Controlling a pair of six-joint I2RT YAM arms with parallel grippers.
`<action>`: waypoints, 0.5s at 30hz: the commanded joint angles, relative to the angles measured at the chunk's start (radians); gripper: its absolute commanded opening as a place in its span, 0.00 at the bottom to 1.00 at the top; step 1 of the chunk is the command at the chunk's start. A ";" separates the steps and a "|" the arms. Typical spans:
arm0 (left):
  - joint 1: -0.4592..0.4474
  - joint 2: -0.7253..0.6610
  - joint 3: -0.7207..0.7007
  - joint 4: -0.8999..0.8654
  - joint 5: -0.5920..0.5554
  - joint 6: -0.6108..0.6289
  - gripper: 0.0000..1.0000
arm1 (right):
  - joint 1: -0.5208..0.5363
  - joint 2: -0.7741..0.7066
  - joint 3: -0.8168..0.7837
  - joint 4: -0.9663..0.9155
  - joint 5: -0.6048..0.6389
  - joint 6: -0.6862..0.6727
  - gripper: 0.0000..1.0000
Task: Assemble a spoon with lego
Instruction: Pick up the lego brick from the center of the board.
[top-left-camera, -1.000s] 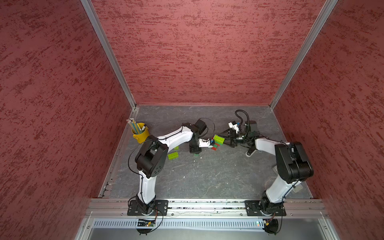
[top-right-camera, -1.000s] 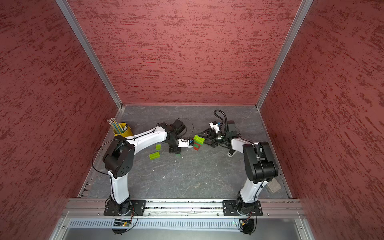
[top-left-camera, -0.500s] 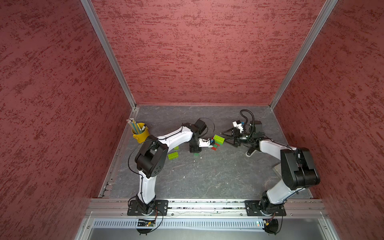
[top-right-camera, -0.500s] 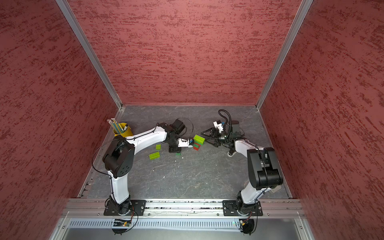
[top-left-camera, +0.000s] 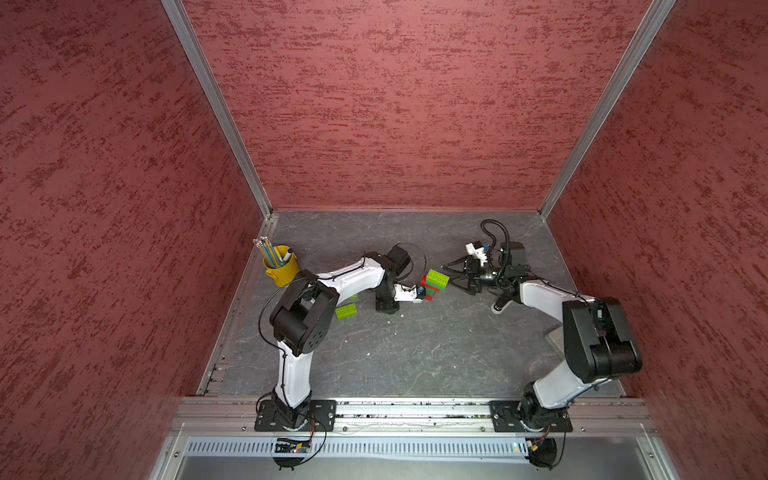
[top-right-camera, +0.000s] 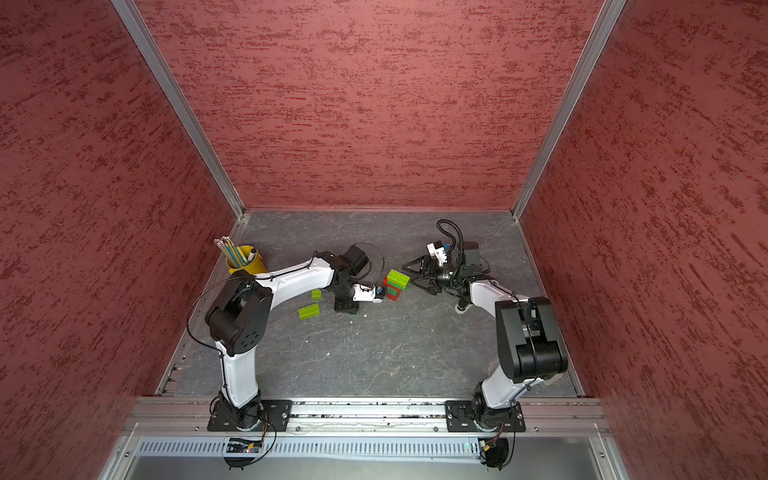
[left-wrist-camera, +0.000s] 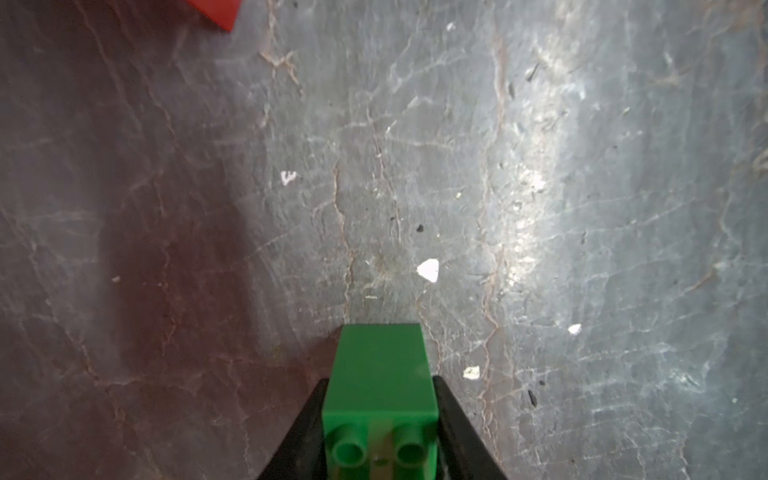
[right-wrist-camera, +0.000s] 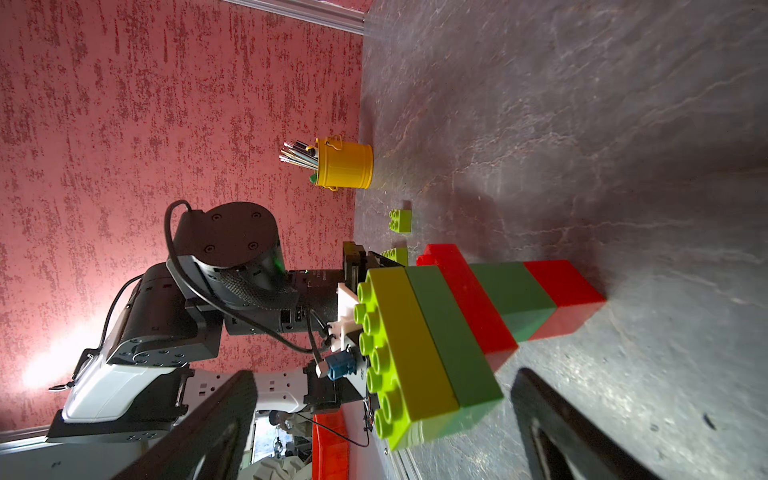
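Note:
The spoon (top-left-camera: 434, 284) (top-right-camera: 395, 284) stands upright on the table, a stack of lego with a red foot, green and red layers and a lime top. In the right wrist view the spoon (right-wrist-camera: 457, 332) is just in front of my right gripper (right-wrist-camera: 384, 374), which is open wide and touches nothing. In both top views my right gripper (top-left-camera: 448, 273) (top-right-camera: 408, 274) sits just right of the stack. My left gripper (left-wrist-camera: 379, 381) points down at the table, shut on a dark green brick (left-wrist-camera: 380, 365). In the top views my left gripper (top-left-camera: 386, 309) (top-right-camera: 346, 309) is left of the spoon.
Two loose lime bricks (top-left-camera: 346, 311) (top-right-camera: 316, 294) lie on the table left of the left gripper. A yellow cup (top-left-camera: 282, 266) (right-wrist-camera: 345, 163) with pencils stands at the back left by the wall. Red walls close in three sides.
My right arm has drawn back to the right, so its open gripper is farther from the spoon. The left gripper has tightened on the dark green brick and moved down and a little toward the front.

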 joint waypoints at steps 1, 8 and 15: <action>-0.001 0.010 0.006 0.019 0.001 0.016 0.35 | -0.005 -0.023 0.001 -0.009 0.013 -0.011 0.98; -0.001 -0.002 0.022 0.011 -0.007 0.006 0.35 | -0.005 -0.023 -0.003 -0.016 0.015 -0.018 0.98; 0.001 -0.029 0.025 -0.017 0.000 -0.013 0.16 | -0.007 -0.083 -0.067 -0.008 0.019 0.017 0.98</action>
